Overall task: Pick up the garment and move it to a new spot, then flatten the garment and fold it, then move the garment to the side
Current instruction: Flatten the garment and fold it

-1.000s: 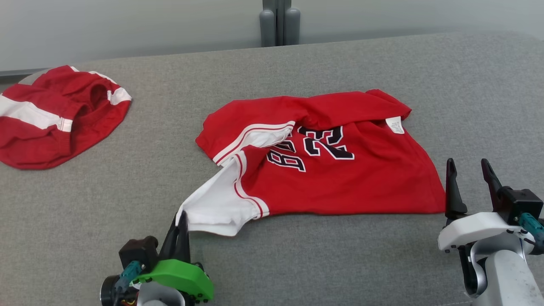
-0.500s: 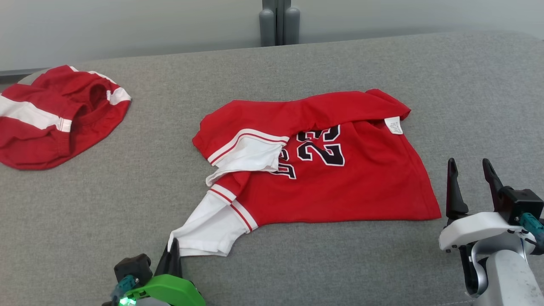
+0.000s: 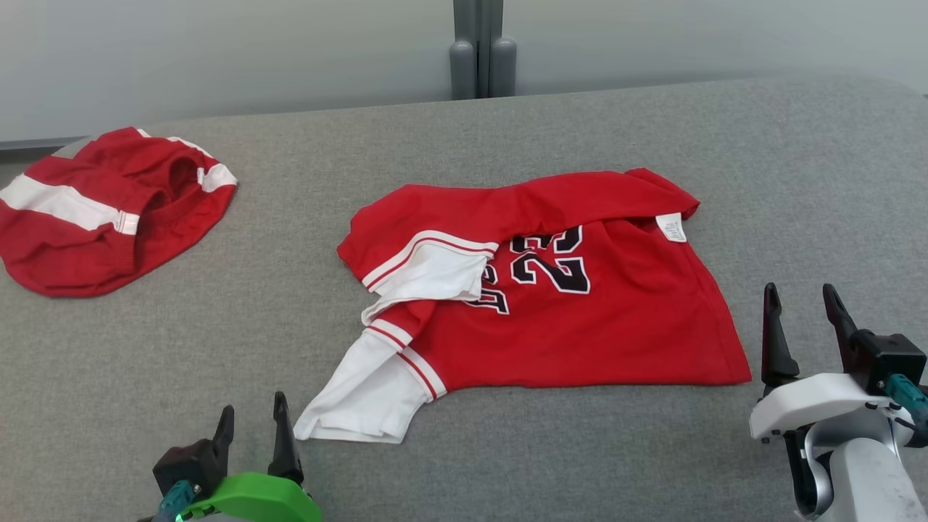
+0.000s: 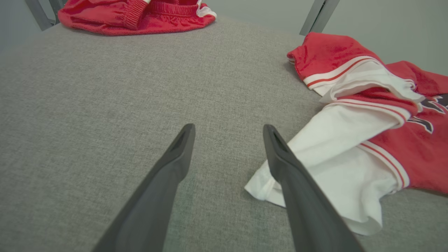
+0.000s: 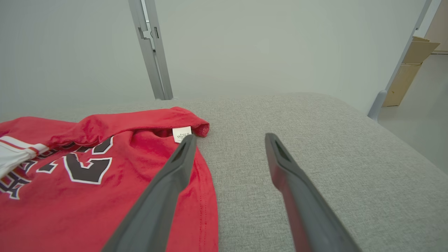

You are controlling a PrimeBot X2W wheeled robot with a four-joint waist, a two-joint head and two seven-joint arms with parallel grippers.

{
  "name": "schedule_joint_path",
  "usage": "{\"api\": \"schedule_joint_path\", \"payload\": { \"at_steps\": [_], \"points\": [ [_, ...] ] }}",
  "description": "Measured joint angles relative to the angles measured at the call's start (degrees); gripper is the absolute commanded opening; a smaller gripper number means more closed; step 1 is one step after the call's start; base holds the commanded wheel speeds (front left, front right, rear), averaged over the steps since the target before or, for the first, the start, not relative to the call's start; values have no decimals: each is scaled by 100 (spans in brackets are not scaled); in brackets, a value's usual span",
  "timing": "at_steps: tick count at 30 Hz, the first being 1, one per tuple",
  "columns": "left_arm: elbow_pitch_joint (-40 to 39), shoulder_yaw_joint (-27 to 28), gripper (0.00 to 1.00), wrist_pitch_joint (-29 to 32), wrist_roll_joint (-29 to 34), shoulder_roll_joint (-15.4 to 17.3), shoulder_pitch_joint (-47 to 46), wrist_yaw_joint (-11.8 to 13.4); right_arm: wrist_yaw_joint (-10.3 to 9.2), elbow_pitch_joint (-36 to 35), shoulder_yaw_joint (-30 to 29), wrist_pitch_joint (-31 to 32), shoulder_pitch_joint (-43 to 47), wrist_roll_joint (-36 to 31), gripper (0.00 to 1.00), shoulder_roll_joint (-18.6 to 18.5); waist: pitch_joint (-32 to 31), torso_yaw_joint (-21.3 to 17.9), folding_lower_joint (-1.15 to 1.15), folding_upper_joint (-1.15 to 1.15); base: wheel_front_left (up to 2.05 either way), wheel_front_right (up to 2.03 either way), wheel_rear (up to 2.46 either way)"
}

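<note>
The jersey [image 3: 565,319] lies near the middle of the grey surface [image 3: 507,449], not flat: its far edge is folded over toward the robot and partly covers the dark number print [image 3: 547,264]. A white label [image 3: 672,227] shows at the far right end of that fold. One white sleeve [image 3: 362,399] extends from the jersey's near left corner toward the left gripper [image 3: 254,406]. A second white sleeve panel [image 3: 428,279] with red stripes lies bunched on the left part of the print. The left gripper is at the lower left of the head view, jaws spread apart and holding nothing. Its inner finger [image 4: 297,189] stands just beside the sleeve's outer corner, and whether it touches the cloth cannot be determined. In the left wrist view, bare surface shows between the two fingers. The right gripper [image 3: 800,293] is at the lower right, jaws likewise spread and holding nothing. It stands just beside the jersey's near right hem corner, with only surface between its fingers. In the right wrist view its left finger [image 5: 168,182] shows in front of the jersey, just left of the jersey's right edge. Red shorts [image 3: 94,210] with white bands lie crumpled at the far left, well apart from the jersey. A grey post [image 3: 482,51] stands behind the surface's far edge.
</note>
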Motion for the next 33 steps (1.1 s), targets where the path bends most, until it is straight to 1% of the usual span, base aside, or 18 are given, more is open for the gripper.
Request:
{"api": "schedule_joint_path", "payload": {
  "at_steps": [8, 15, 26, 33],
  "points": [
    [-557, 3, 100, -9, 544, -107, 33, -202, -1, 5, 107, 0, 130, 0, 100, -1, -216, -8, 0, 0, 0, 0, 0],
    [-722, -54, 100, -9, 731, -194, 191, -301, 0, -5, 285, 0, 304, 70, 100, -1, -452, -38, 0, 0, 0, 0, 0],
    [-1091, 141, 100, -9, 777, -230, 571, -319, 0, -66, 720, 0, 486, 260, 100, 1, -613, -76, 0, 0, 0, 0, 0],
    [-1206, 151, 100, -10, 820, -236, 637, -312, -1, -85, 813, 0, 489, 272, 100, 0, -645, -45, 0, 0, 0, 0, 0]
  ]
}}
